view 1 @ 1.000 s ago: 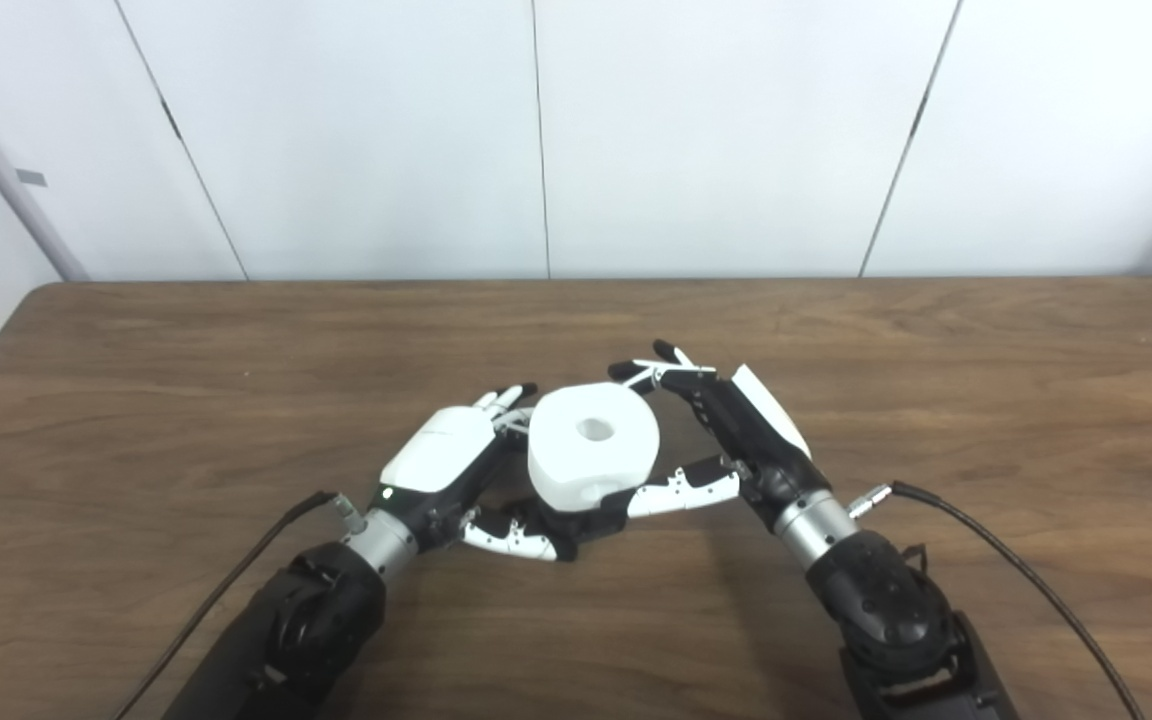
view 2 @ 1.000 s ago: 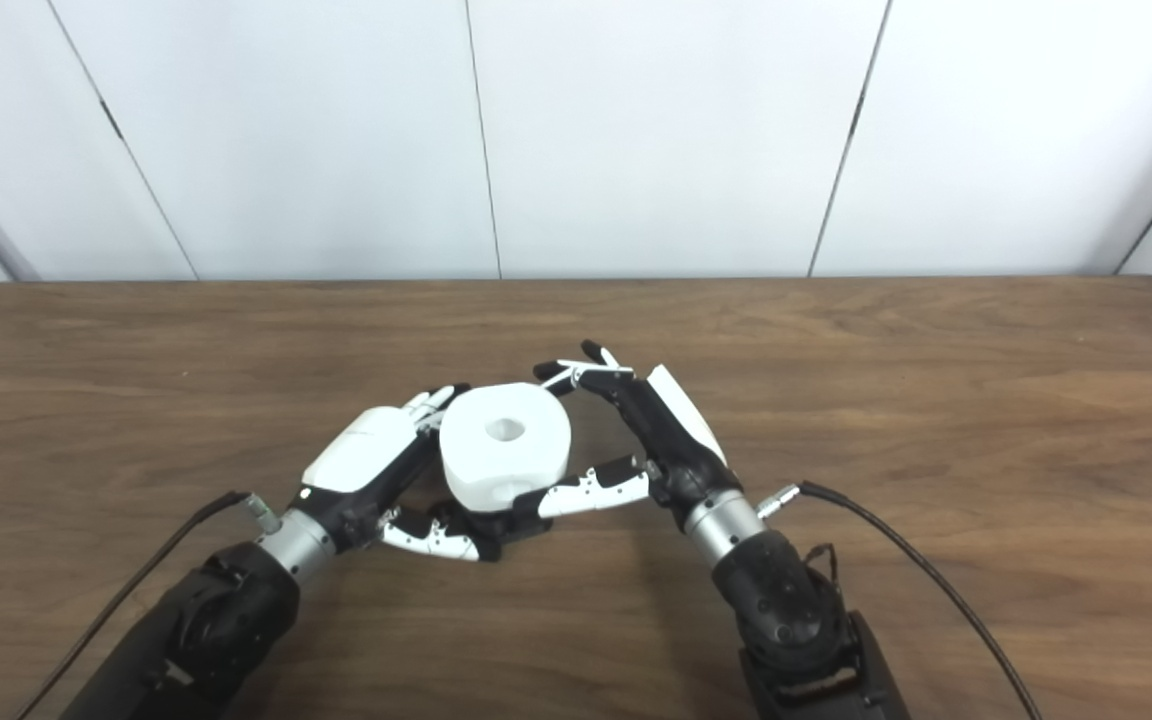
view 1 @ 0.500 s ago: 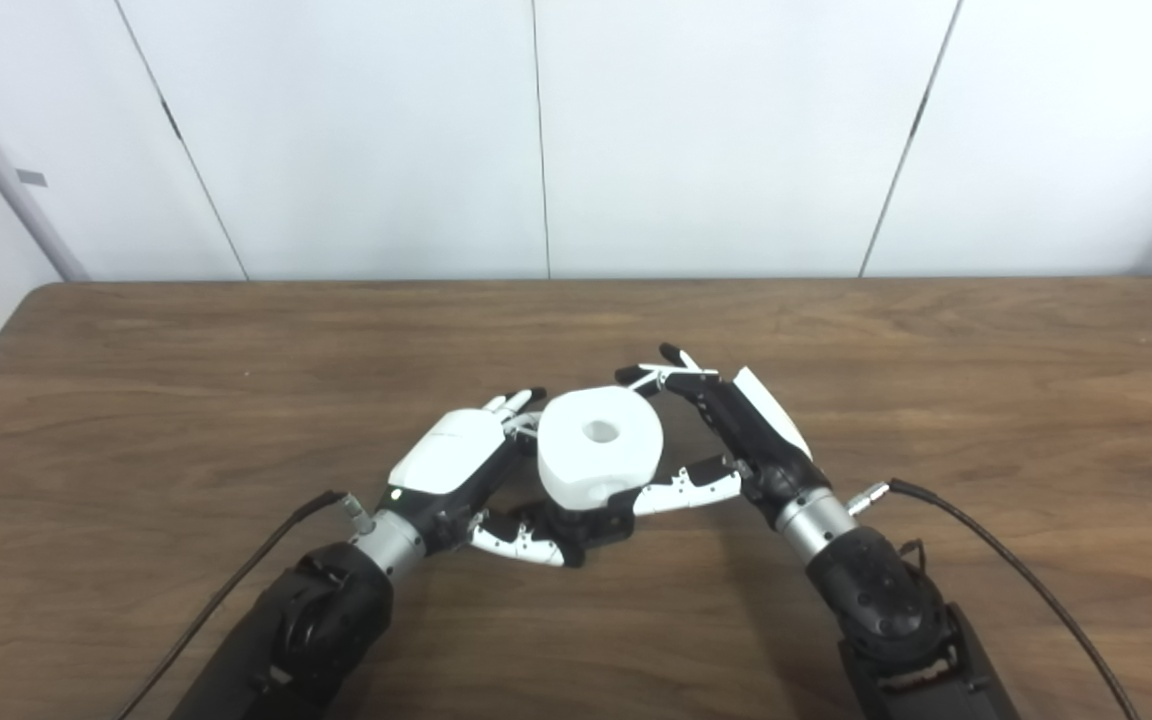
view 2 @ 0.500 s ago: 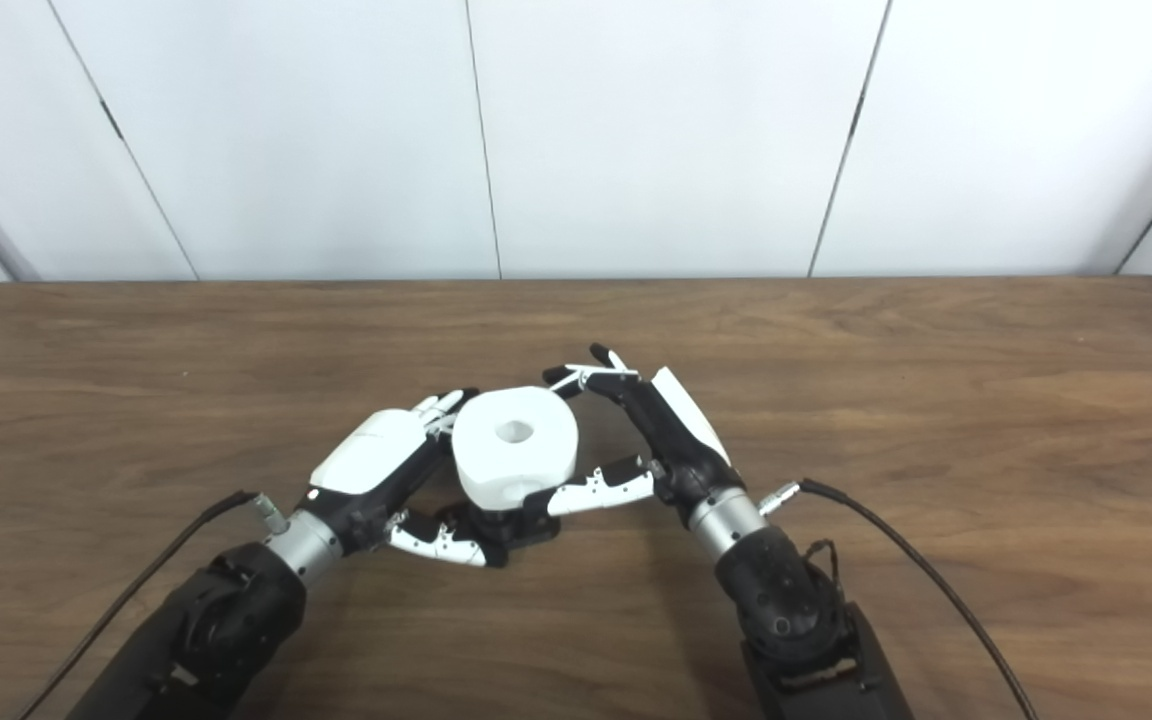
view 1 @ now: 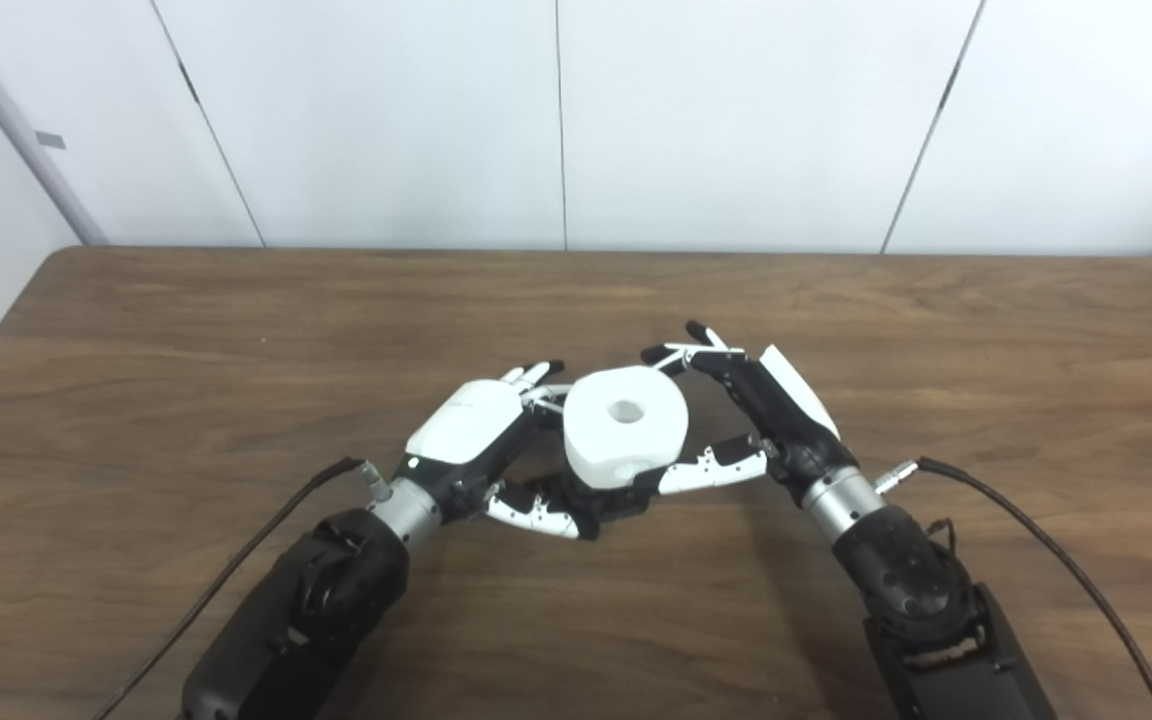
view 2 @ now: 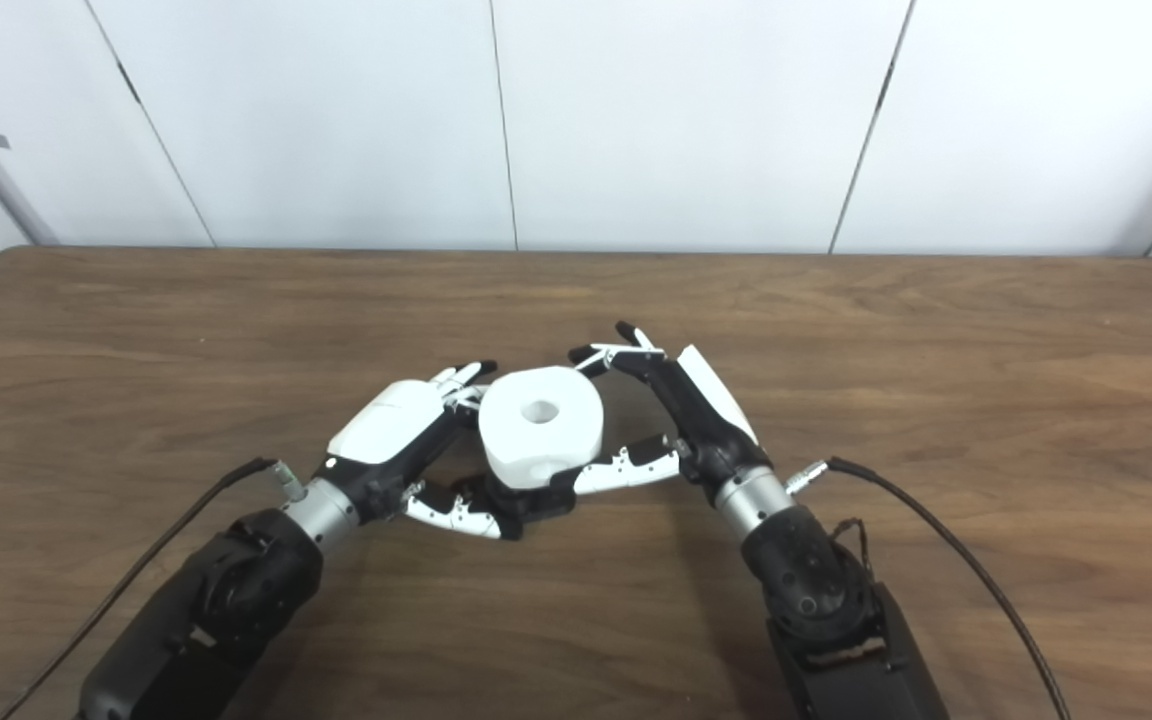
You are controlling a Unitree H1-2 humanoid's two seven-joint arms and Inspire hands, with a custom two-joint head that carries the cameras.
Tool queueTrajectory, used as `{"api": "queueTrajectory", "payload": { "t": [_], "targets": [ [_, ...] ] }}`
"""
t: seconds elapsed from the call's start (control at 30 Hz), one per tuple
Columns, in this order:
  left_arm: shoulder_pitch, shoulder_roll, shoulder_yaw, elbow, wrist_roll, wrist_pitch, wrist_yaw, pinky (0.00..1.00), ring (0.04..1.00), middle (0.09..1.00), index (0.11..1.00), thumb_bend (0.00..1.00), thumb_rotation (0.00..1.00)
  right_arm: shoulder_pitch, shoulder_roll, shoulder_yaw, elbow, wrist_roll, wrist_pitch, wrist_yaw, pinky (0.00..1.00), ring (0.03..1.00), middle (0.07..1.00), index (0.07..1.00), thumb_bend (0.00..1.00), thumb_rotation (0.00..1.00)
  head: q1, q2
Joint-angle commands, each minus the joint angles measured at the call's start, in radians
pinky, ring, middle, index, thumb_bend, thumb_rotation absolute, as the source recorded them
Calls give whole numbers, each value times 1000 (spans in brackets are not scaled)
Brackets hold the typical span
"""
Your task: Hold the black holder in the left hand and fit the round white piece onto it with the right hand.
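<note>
Right hand (view 1: 751, 420): thumb low on the near side of the white piece (view 1: 626, 425), fingers arched over its far edge; clasped around it.
Left hand (view 1: 481, 445): curled at the piece's left side, thumb underneath, closed on the black holder (view 1: 601, 500).
Holder: mostly hidden below the white piece, touching the table (view 1: 136, 400); whether the piece is fully seated on it I cannot tell.
White piece: round, hole facing up, between both hands at table centre.
Room: bare wood stretches wide left, right and behind toward the far edge and wall (view 1: 556, 120).
Cables (view 1: 1036, 530): trailing off each wrist toward the near corners.
</note>
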Motion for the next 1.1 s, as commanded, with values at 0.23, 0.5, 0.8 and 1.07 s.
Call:
{"api": "queueTrajectory", "payload": {
  "t": [0.23,0.5,0.8,1.07],
  "targets": [
    [-14,-8,-2,-29,6,1,-10,1000,1000,883,482,524,55,4,-14,6,-54,-3,-31,11,1000,1000,803,484,517,135,4,6],
    [-10,-13,-1,-36,5,8,-13,1000,1000,883,482,524,55,10,-9,22,-41,-10,-42,-2,1000,995,804,484,517,135,8,6],
    [-8,-18,-4,-37,6,5,-7,1000,1000,878,482,524,55,-4,9,26,-6,-9,-61,-17,1000,987,797,484,518,135,13,6],
    [-6,-22,-7,-40,17,5,-5,1000,1000,879,482,525,56,-13,20,25,20,-8,-76,-21,1000,993,796,484,518,136,15,1]
  ]
}}
